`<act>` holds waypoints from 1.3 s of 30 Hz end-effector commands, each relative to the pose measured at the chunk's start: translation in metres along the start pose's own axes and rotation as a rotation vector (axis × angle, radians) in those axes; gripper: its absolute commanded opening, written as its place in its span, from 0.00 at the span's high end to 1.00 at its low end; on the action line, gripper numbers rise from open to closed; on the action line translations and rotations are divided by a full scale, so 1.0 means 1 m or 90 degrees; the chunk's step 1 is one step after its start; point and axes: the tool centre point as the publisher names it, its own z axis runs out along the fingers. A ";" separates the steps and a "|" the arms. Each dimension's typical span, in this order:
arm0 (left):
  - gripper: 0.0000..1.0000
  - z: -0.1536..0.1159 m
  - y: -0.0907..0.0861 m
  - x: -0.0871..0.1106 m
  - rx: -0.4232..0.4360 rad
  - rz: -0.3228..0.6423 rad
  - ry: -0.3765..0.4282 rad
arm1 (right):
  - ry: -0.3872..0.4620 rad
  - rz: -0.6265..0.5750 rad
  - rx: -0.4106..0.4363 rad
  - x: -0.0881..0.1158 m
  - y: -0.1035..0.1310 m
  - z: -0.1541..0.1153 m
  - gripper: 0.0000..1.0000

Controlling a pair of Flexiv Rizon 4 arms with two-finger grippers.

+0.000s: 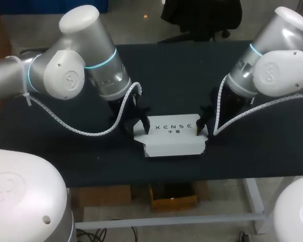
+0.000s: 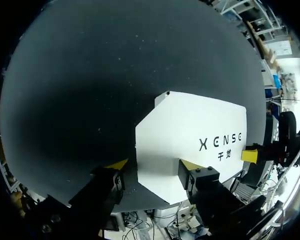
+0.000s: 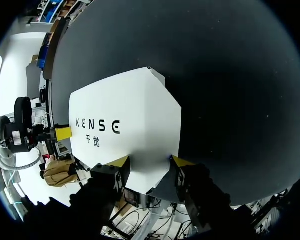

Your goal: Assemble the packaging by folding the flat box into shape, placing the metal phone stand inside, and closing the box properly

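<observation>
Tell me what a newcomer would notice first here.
A white box with dark lettering lies at the middle of the black table, bright against it. The left arm and the right arm come in from either side, and their jaws stand spread at the box's two ends.

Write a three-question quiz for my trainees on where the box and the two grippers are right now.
1. True or false: the white box lies on the table with the left gripper at one end and the right gripper at the other.
2. Which of these is in view? A) a metal phone stand B) a white box C) a red cup
3. Fill in: the table's top is ___ in colour.
Key: 1 true; 2 B; 3 black.
</observation>
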 end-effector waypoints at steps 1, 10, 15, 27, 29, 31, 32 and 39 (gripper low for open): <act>0.38 -0.006 0.000 0.002 0.007 -0.006 -0.019 | 0.000 -0.001 0.004 0.001 0.002 -0.002 0.51; 0.39 -0.017 -0.001 0.005 0.019 -0.021 -0.055 | -0.003 0.001 0.006 0.001 0.003 -0.002 0.51; 0.40 -0.026 -0.003 0.003 0.030 -0.016 -0.041 | -0.003 0.002 0.006 0.001 0.003 -0.001 0.51; 0.44 -0.010 -0.010 0.010 -0.026 0.006 -0.011 | -0.001 0.005 0.006 -0.002 0.003 -0.001 0.51; 0.45 -0.008 -0.010 0.011 -0.030 0.008 -0.008 | -0.002 0.004 0.006 -0.002 0.003 0.000 0.51; 0.47 -0.006 -0.013 0.011 -0.033 0.007 -0.006 | -0.001 0.003 0.007 -0.003 0.003 0.000 0.51; 0.47 -0.006 -0.013 0.011 -0.035 0.008 -0.004 | -0.001 0.003 0.007 -0.003 0.003 0.001 0.51; 0.51 -0.003 -0.016 0.011 -0.037 0.015 0.013 | 0.000 0.002 0.006 -0.003 0.003 0.001 0.51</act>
